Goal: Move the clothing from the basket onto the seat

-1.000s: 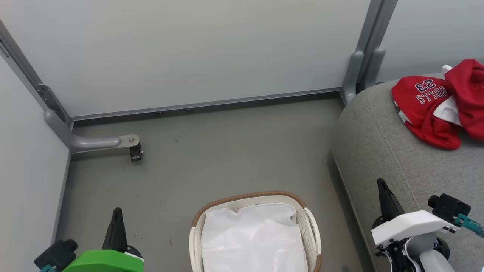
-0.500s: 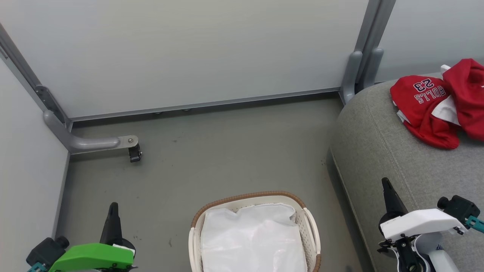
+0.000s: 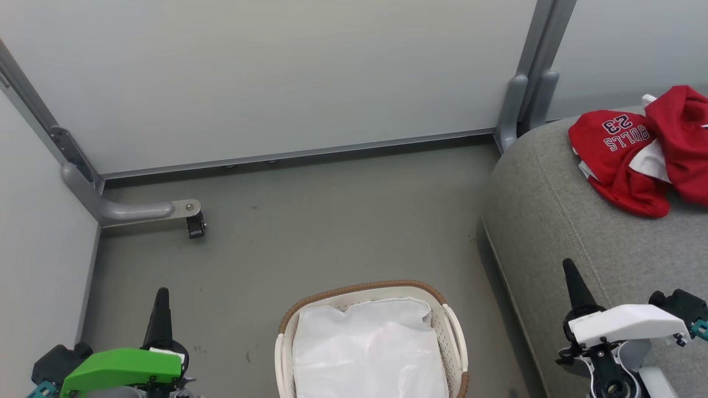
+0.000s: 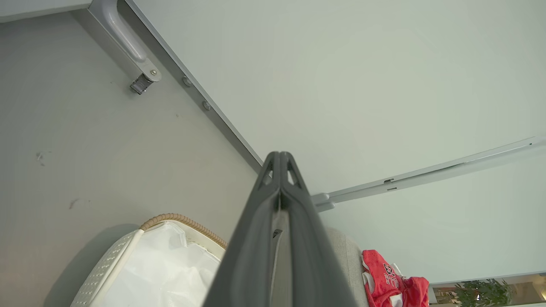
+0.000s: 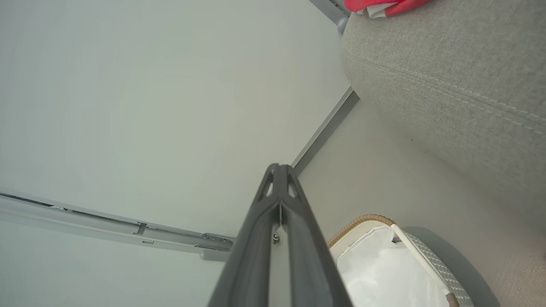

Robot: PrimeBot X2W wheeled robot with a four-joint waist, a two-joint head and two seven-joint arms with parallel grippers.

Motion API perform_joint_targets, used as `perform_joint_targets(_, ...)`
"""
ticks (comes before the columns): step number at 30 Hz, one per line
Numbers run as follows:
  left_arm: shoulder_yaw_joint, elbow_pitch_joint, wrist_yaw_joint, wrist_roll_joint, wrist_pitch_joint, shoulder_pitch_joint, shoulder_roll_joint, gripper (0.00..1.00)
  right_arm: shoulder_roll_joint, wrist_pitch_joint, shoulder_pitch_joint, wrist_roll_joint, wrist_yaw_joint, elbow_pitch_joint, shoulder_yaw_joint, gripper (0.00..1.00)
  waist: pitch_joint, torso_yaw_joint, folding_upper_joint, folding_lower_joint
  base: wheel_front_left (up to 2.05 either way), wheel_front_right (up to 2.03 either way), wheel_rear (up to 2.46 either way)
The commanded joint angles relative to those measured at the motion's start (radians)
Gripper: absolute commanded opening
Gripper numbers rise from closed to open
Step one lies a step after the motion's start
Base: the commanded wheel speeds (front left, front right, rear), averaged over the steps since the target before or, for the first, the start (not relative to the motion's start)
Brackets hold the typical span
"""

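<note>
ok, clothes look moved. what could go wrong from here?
1. The white liner in the basket is crumpled like cloth; another grasp could pull it out by mistake.
2. The BULLS 23 jersey and a second red garment lie heaped near the grey seat's far rounded edge; a nudge might slide them off.
3. The right gripper, fingers shut, appears close beside the seat; a swing could snag its fabric.

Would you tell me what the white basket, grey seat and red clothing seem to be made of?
The small white perforated basket looks like matte moulded plastic, given its regular holes; its brown rim appears woven, perhaps rattan. The large grey seat is upholstered in coarse woven fabric with stitched seams. The crumpled red clothing seems soft, thin jersey fabric.
</note>
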Motion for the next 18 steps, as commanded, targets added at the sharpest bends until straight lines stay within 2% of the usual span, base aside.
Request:
perform_joint_targets(1, 0.009, -0.012, -0.005, -0.028, 0.008, -0.027, 0.004, 0.00, -0.006, 0.008, -0.005, 0.029, 0.000, -0.015, -0.006, 0.00, 0.000, 0.000, 0.0008, 0.0000, 0.00, 0.00, 0.00)
perform_joint_targets(18, 0.031, -0.013, -0.011, -0.169, 0.051, -0.047, 0.004, 0.00, -0.007, 0.051, -0.003, 0.189, -0.001, -0.026, -0.028, 0.00, -0.002, -0.006, 0.0011, 0.0000, 0.00, 0.00, 0.00)
